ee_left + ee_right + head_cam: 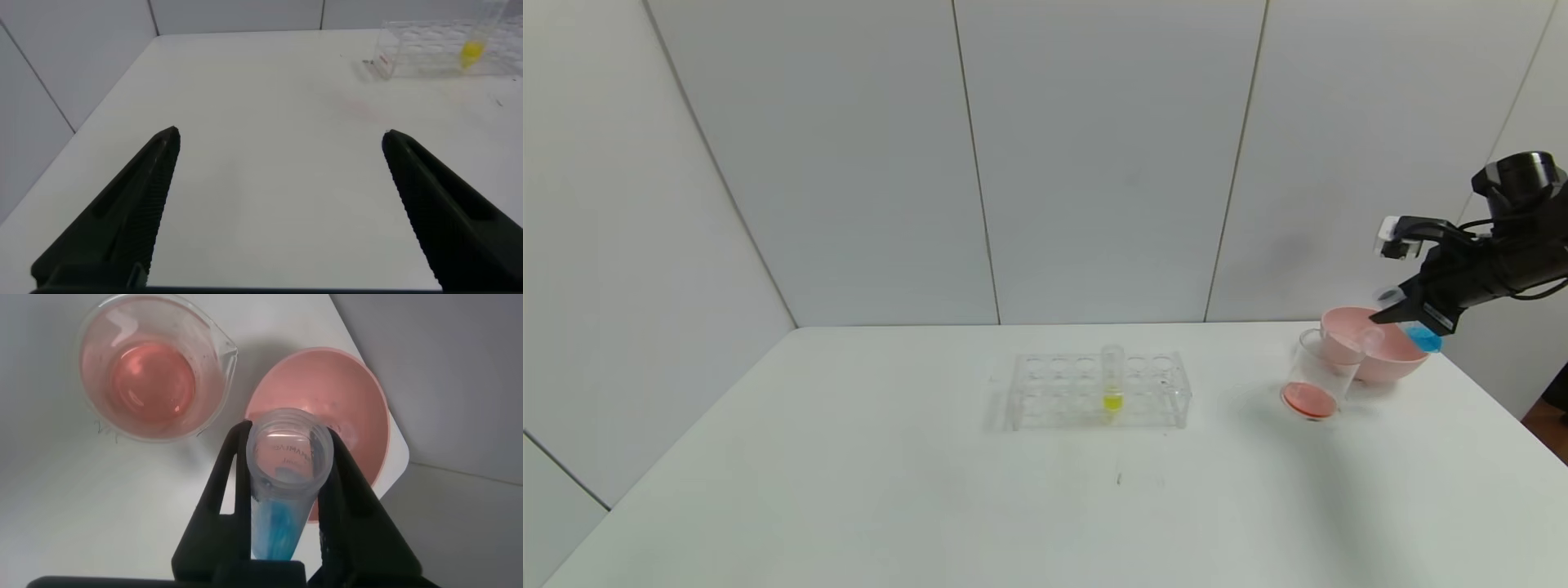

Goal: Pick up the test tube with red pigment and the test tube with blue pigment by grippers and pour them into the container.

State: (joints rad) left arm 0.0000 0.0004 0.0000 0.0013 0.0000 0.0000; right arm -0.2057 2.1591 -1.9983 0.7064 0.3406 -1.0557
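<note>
The left gripper [278, 204] hangs low over the near left of the table [849, 490], its fingers spread wide and empty. Farther back stands the rack [1094, 392], with a yellow tube [1112, 377]. Farthest right, the right gripper [1388, 314] grasps the test tube with blue pigment [282, 482], tilted above the pink bowl [1388, 363], just beside the container [1319, 376] of reddish liquid.

1. The right gripper [1390, 314] is held above the pink bowl [1380, 359], clamped on the blue tube [1419, 336].
2. Red liquid is seen in the container [1319, 380].
3. A yellow tube [1112, 378] is seated in the rack [1094, 392].
</note>
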